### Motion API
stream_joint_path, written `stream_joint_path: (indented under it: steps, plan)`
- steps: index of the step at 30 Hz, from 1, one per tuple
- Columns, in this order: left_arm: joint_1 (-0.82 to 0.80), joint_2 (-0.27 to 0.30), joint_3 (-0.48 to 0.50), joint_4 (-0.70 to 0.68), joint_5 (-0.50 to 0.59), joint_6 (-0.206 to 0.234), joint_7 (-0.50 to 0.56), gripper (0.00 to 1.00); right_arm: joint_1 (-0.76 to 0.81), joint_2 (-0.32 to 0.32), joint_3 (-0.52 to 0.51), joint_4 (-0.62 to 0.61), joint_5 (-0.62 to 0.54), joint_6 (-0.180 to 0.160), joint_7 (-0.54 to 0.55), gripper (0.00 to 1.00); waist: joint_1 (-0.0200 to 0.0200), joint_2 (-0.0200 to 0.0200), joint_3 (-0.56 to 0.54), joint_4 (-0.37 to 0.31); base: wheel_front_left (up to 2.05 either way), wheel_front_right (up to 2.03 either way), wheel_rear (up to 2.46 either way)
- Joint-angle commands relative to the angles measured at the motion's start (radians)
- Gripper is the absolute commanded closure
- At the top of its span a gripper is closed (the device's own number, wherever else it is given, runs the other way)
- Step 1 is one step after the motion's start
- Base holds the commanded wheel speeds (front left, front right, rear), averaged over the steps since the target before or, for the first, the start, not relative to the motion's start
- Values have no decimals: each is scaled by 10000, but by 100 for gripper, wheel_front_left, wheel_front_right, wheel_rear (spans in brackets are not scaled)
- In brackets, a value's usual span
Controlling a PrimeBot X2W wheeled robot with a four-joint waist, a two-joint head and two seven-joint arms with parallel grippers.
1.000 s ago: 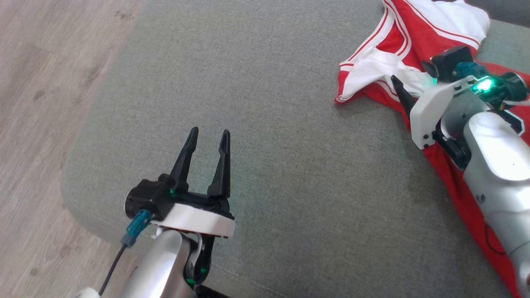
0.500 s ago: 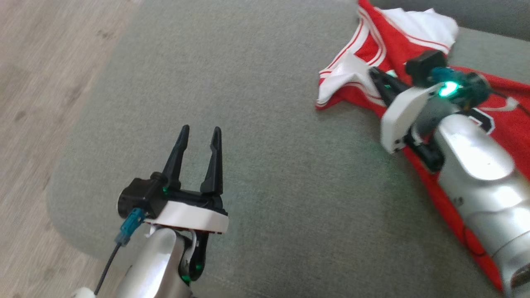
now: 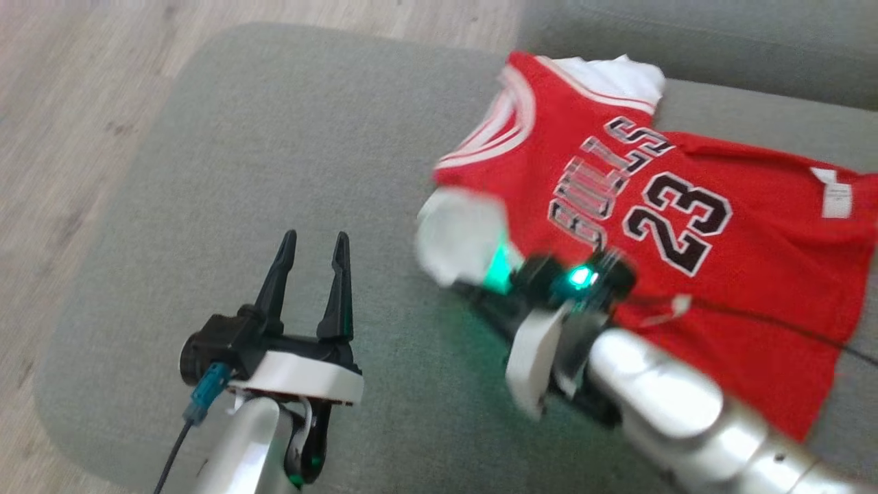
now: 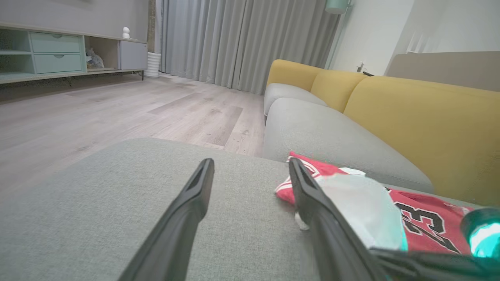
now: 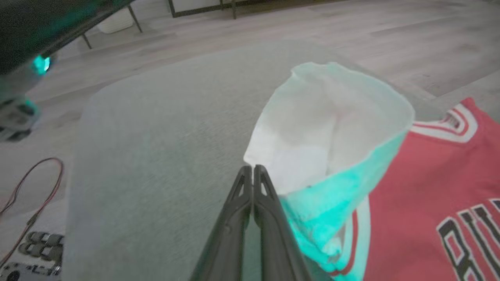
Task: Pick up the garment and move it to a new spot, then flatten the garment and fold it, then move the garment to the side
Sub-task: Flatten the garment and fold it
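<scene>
Nearest you, at the lower left of the head view, your left end effector [image 3: 315,237] hovers with its two dark fingers apart and nothing between them, above the grey woven sofa cushion [image 3: 274,137]. Just beyond it, your right end effector [image 5: 250,169] has its fingers pressed together on the corner of a white fabric flap [image 5: 324,128], which stands lifted off the cushion. The pinch looks shallow.

That flap belongs to the red short-sleeved basketball jersey [image 3: 754,274] with white trim and the number 23. It lies mostly spread, print up, across the far right of the cushion.

Expect the jersey to be light, limp and slick. It will probably drape, drag and bunch rather than hold a shape, and a single thin layer could slip out of the fingers. Take hold at a hem, sleeve or corner, gathering a proper fold of cloth. Farthest off lies the pale wooden floor [image 3: 68,103].
</scene>
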Motion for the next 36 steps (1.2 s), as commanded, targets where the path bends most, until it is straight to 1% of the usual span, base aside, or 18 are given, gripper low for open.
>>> stream_joint_path:
  steps: [1, 2, 6, 7, 8, 10, 11, 12, 14, 16, 20, 22, 23, 25, 28, 30, 33, 36]
  plan:
    - [-142, 158, 375, -218, 120, -44, -93, 0, 69, 143, 416, -426, -24, -9, -38, 85, 2, -1, -199, -212, 0, 0, 0]
    - [-120, 174, 374, -188, 127, -46, -93, 0, 168, 144, 685, -515, 35, -9, -107, 0, 2, -1, -259, -277, 0, 0, 0]
    - [-52, 274, 377, -84, 137, -43, -93, 0, 391, 111, 1694, -975, 551, -9, -342, 0, 2, -1, -494, -578, 0, 0, 0]
    - [-52, 274, 377, -84, 137, -43, -93, 0, 391, 111, 1694, -975, 551, -9, -342, 0, 2, -1, -494, -578, 0, 0, 0]
    - [-23, 327, 392, -61, 132, -27, -92, 0, 393, 31, 1909, -1212, 821, -9, -575, 0, 2, -1, -611, -765, 0, 0, 0]
    - [-3, 351, 402, -58, 127, -12, -90, 0, 391, -16, 1859, -1293, 925, -9, -735, 0, 2, -1, -675, -871, 0, 0, 0]
    - [36, 401, 432, -58, 109, 19, -87, 0, 410, -137, 1389, -1342, 1007, -9, -1115, 0, 2, -1, -785, -1081, 0, 0, 0]
    - [36, 401, 432, -58, 109, 19, -87, 0, 410, -137, 1389, -1342, 1007, -9, -1115, 0, 2, -1, -785, -1081, 0, 0, 0]
    - [87, 456, 490, -71, 83, 70, -87, 0, 526, -213, 378, -1219, 913, -9, -1570, 0, 2, -1, -887, -1314, 0, 0, 0]
    - [156, 514, 567, -89, 44, 117, -87, 0, 761, -242, -919, -1002, 578, -9, -1963, 0, 2, -1, -988, -1569, 0, 0, 0]
    - [355, 609, 723, -160, -21, 209, -89, 0, 1561, -52, -3870, -768, -636, -9, -2506, 0, 2, -1, -1127, -2109, 0, 0, 0]
    - [446, 648, 822, -226, -46, 255, -90, 0, 2109, 270, -5412, -849, -1307, -9, -2661, 0, 2, -1, -1132, -2374, 0, 0, 0]
    - [523, 657, 912, -318, -57, 284, -91, 0, 2679, 628, -6688, -1133, -2119, -9, -2759, 0, 2, -1, -1124, -2580, 0, 0, 0]
    - [601, 634, 1012, -445, -70, 303, -91, 0, 3259, 992, -7779, -1560, -2836, -9, -2823, 0, 2, -1, -1117, -2763, 0, 0, 0]
    - [785, 589, 1165, -581, -69, 308, -92, 0, 4128, 1357, -8864, -2233, -3655, -9, -2881, 0, 2, -1, -1127, -2989, 0, 0, 0]
    - [912, 553, 1232, -615, -43, 290, -92, 0, 4689, 1485, -9289, -2611, -3962, -9, -2907, 0, 2, -1, -1132, -3081, 0, 0, 0]
    - [1066, 513, 1300, -645, 16, 238, -92, 0, 5329, 1556, -9581, -2985, -4220, -9, -2930, 0, 2, -1, -1121, -3162, 0, 0, 0]
    - [1140, 488, 1370, -706, 69, 164, -92, 0, 5591, 1569, -9629, -3270, -3908, -9, -2949, 0, 2, -1, -1079, -3188, 0, 0, 0]
